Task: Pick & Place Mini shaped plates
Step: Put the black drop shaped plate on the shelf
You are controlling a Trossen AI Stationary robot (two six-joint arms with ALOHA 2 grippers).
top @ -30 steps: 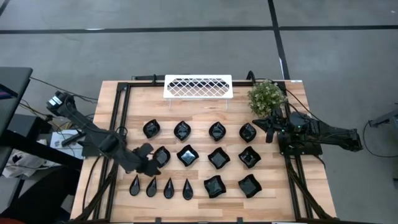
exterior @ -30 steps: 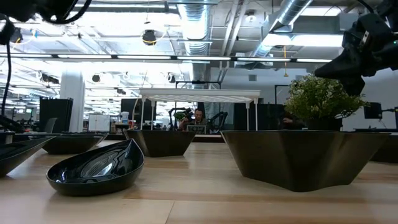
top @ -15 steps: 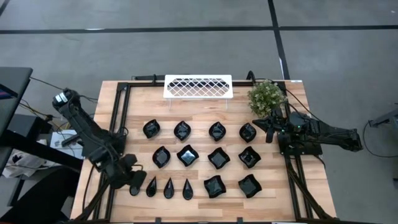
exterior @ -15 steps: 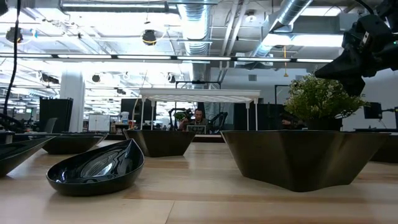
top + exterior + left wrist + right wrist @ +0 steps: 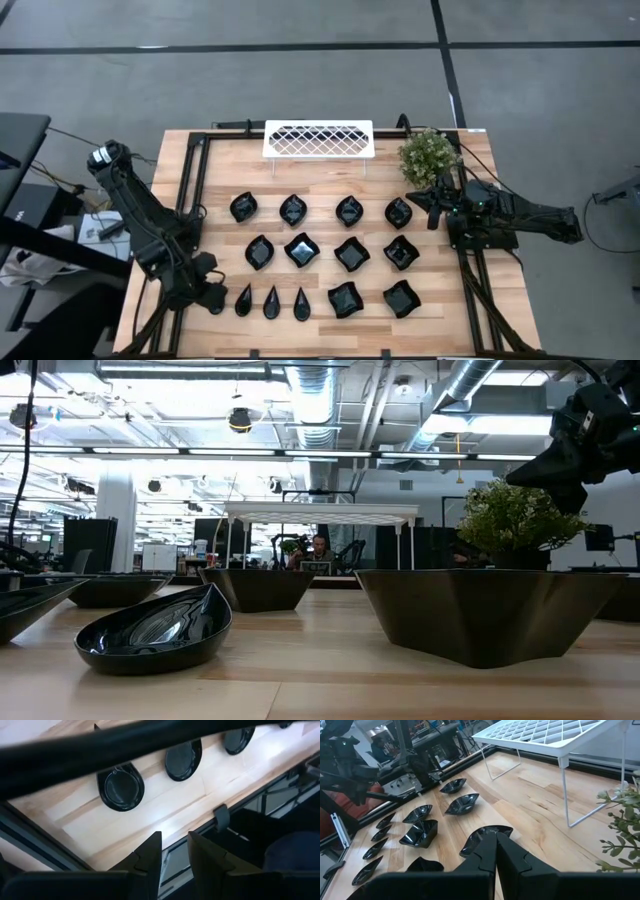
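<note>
The left pincer [image 5: 213, 300], slightly apart and empty, hangs at the table's [image 5: 330, 175] front-left edge beside the teardrop plates [image 5: 272, 301], while the right pincer [image 5: 432, 197], together, waits near the plant [image 5: 428, 152].

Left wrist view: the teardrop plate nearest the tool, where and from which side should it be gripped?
Probably take the teardrop plate by the rim of its rounded end, pinched from above, one finger inside the bowl, one outside. It lies flat and shallow on the table, its point facing away. The rounded end faces the front edge where the left tool hovers, clear of its neighbour.
</note>
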